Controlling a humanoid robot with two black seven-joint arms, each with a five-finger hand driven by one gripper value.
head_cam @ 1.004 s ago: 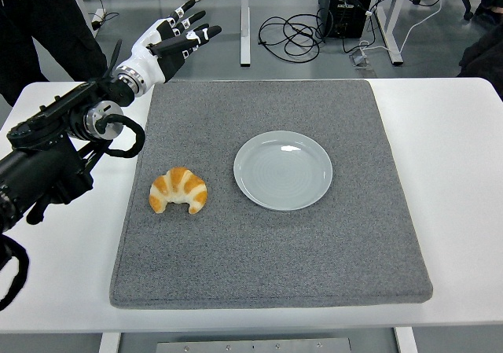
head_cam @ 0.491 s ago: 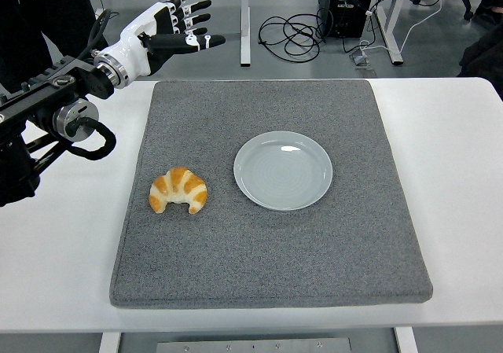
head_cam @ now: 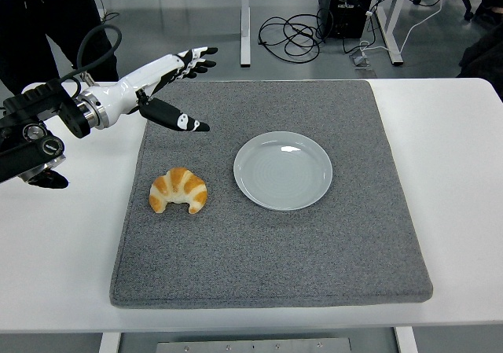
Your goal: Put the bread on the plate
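1. My left hand point(head_cam: 161, 82) hovers over the grey mat's point(head_cam: 267, 259) far-left corner, fingers spread, holding nothing.
2. Bread point(head_cam: 178, 189) lies on the mat, left of the plate point(head_cam: 283, 170), not touching it.
3. Plate holds nothing.

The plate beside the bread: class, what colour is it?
The plate is plain pale grey-blue, seen best in the head view.
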